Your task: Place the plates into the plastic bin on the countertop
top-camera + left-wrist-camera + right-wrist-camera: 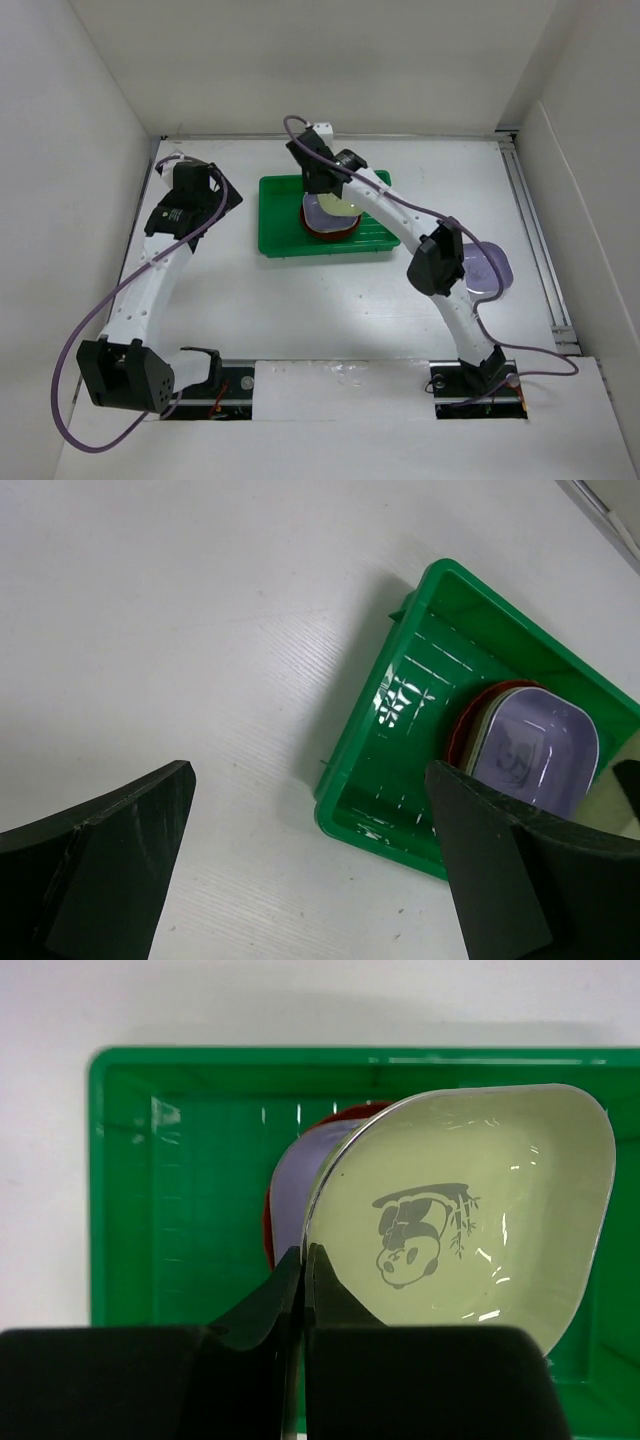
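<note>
The bright green plastic bin (280, 225) sits mid-table on the white countertop (330, 300). In it lies a reddish-brown plate (322, 232) with a lavender dish (535, 745) on top. My right gripper (310, 1260) is shut on the rim of a light green dish (470, 1220) with a panda print and holds it tilted above that stack; the dish also shows in the top view (336, 206). Another lavender dish (490, 268) lies on the countertop at the right, partly behind the right arm. My left gripper (310, 880) is open and empty over the countertop, left of the bin (370, 750).
White walls enclose the countertop on three sides. A metal rail (535, 235) runs along the right edge. Purple cables loop off both arms. The left third of the bin floor (180, 1210) is bare.
</note>
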Motion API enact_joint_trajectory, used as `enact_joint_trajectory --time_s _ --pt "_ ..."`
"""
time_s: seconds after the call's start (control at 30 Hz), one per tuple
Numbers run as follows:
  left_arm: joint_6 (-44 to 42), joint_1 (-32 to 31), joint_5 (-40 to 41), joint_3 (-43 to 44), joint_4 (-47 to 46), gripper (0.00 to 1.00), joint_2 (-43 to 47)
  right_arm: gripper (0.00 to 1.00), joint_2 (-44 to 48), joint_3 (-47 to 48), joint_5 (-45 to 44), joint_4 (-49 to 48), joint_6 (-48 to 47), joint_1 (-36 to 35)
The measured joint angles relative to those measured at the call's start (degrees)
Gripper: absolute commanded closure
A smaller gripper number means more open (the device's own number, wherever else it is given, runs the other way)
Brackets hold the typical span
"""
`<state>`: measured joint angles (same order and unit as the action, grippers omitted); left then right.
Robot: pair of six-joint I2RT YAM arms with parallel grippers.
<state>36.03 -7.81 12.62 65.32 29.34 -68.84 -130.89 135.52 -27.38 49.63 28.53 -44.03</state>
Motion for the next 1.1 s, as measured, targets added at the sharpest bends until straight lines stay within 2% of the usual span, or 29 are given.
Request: enact_joint_trajectory --time_s 0.1,0.17,0.23,0.27,0.33,0.37,0.4,0.53,0.63,0.77,0.93,1.1 --pt "-0.7 0.0 0.0 -0.1 0.3 0.00 0.3 1.00 -3.3 0.6 0.2 1.9 0.1 -0.2" --pt "-1.0 0.0 0.0 -0.3 0.4 0.00 0.7 0.73 -4.6 0.6 0.5 3.0 0.2 -0.2" --pt "-1.3 0.0 0.1 -0.7 0.5 0.00 1.4 0.57 -5.2 0.6 0.9 3.1 0.4 -0.2" --pt "-1.4 0.0 0.1 -1.1 0.5 0.00 1.9 0.35 -5.2 0.6 1.1 3.1 0.3 -0.2" --pt "-1.7 0.0 0.1 -1.6 0.6 0.00 2.7 0.19 -4.7 0.5 1.2 2.5 0.0 -0.5" --pt "-1.7 0.0 0.1 -1.7 0.6 0.00 2.9 0.04 -4.0 0.4 0.9 2.2 0.3 -0.8" --pt "-1.7 0.0 0.1 -2.0 0.5 0.00 3.2 0.00 -3.3 0.3 0.8 2.1 0.3 -1.3" --pt "-2.0 0.0 0.3 -2.8 0.5 0.00 3.4 0.00 3.8 -2.8 0.2 0.6 0.0 -3.2" --pt "-2.8 0.0 0.4 -3.1 0.6 0.00 3.6 0.00 12.4 -8.8 -1.1 -1.7 0.2 -4.0" --pt "-4.7 0.0 -0.2 -3.1 0.4 0.00 5.0 0.00 30.5 -29.0 -1.6 -5.6 2.6 -0.3" --pt "-6.7 0.0 -2.0 -5.3 -1.1 0.00 7.7 0.00 51.4 -58.9 0.3 -11.7 8.4 11.0" --pt "-7.8 0.0 -4.8 -8.1 -2.0 0.00 8.5 0.00 60.7 -76.4 4.0 -12.5 14.1 20.3"
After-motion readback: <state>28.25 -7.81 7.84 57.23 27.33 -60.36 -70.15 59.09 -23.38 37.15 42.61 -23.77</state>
